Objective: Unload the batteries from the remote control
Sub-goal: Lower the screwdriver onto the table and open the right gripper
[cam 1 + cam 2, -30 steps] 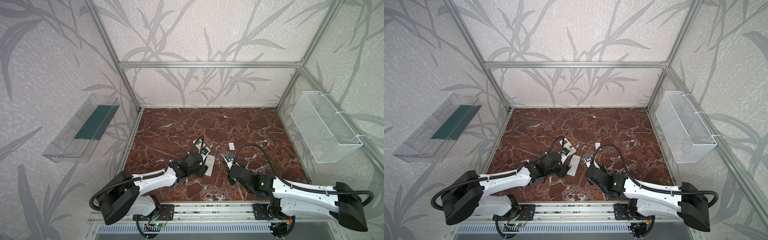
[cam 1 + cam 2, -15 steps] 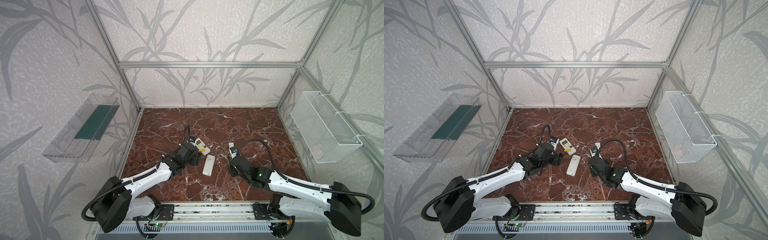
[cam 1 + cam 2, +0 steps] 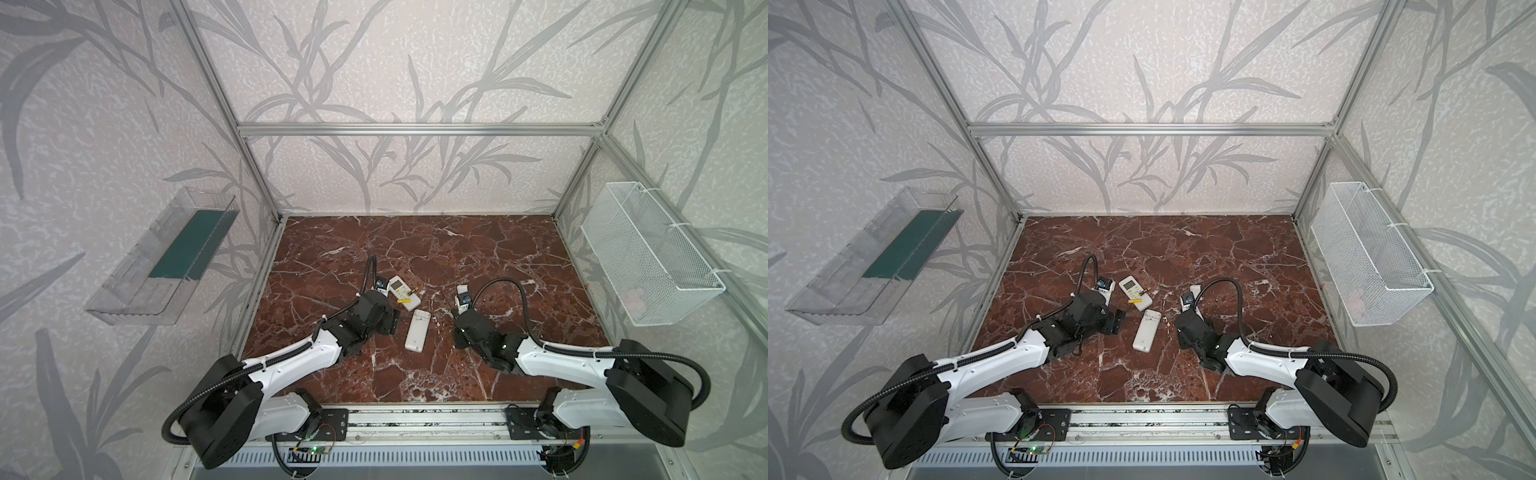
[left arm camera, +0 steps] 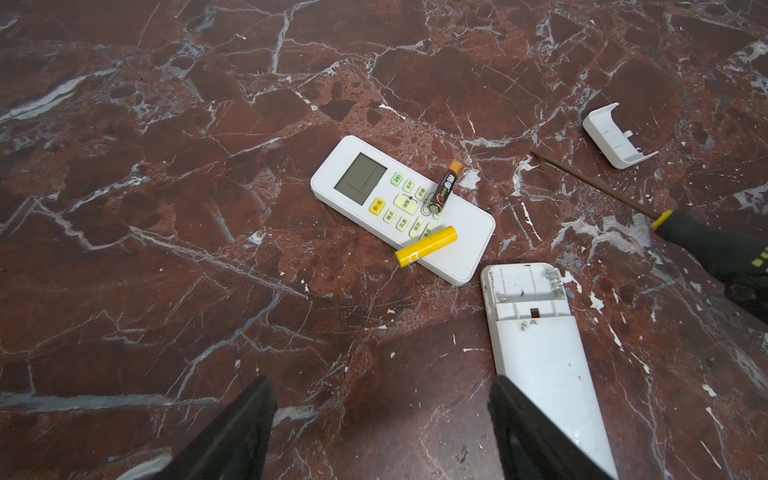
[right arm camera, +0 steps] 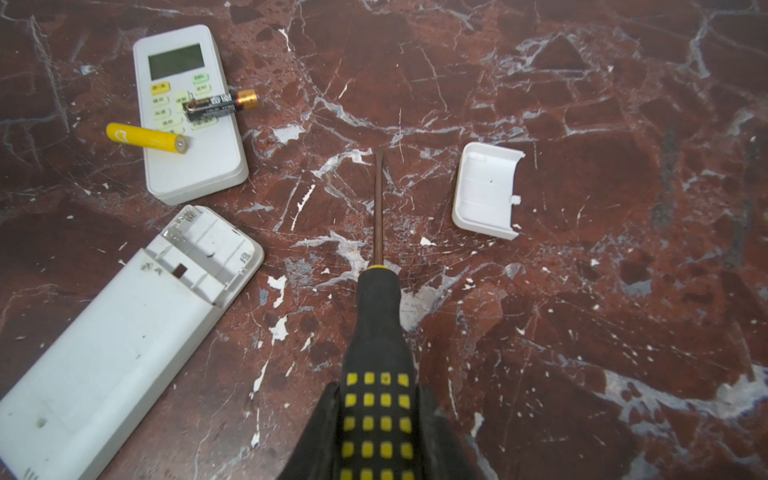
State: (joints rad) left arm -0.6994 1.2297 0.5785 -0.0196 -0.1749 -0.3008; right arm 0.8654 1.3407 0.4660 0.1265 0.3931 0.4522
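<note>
The left gripper point(image 4: 382, 419) is wide and empty. Two batteries point(image 4: 426, 246) lie on a remote point(image 4: 469, 249) ahead of it. The right gripper point(image 5: 378, 403) holds a screwdriver point(image 5: 376, 299).

**Two remotes mid-worktop, batteries on the rear one**

On the red marble worktop point(image 3: 478, 249), the white display-faced remote control point(image 3: 397, 285) lies just behind the white face-down remote control point(image 3: 417, 332). The yellow cylindrical battery point(image 4: 426, 246) and the black orange-tipped battery point(image 4: 444, 189) lie on the rear one. The small white plastic cover point(image 5: 486, 191) lies to their right, with the black-and-yellow-handled screwdriver point(image 5: 378, 291) between.
</note>
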